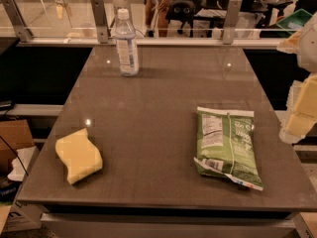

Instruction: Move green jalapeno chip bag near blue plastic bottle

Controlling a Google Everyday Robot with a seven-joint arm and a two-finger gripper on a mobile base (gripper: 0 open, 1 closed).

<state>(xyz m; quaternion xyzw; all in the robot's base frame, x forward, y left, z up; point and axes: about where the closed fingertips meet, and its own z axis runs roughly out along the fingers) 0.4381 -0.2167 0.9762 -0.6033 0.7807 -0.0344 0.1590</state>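
The green jalapeno chip bag [227, 146] lies flat on the right half of the brown table [158, 98], its white nutrition panel facing up. The blue plastic bottle [127, 43] stands upright near the table's far edge, left of centre, well apart from the bag. My gripper [303, 103] shows as pale yellow and white parts at the right edge of the view, beyond the table's right side, to the right of the bag and above its level. It holds nothing that I can see.
A wavy yellow sponge [79, 155] lies near the front left corner. A glass railing with metal posts [99, 19] runs behind the far edge. A cardboard box [12, 143] sits on the floor to the left.
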